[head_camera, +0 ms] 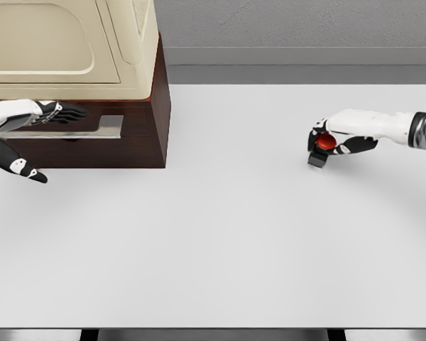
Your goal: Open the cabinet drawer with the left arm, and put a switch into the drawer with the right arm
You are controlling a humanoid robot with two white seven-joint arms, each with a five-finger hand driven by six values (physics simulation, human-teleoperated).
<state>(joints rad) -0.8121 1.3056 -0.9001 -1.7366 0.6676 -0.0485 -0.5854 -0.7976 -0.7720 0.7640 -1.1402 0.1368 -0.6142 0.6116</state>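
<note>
Left robot hand spread near drawer handle; right robot hand grasping red switch on table.

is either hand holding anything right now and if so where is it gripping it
The right hand has its fingers closed around the red-buttoned switch, near its top. The left hand holds nothing, by the drawer handle.

1. White table fills most of my view, flat and matte, running left to right.
2. Grey wall at the far side, behind the table.
3. Darker grey band between the wall and the table's far edge.
4. Dark strip under the table's near edge.
</note>
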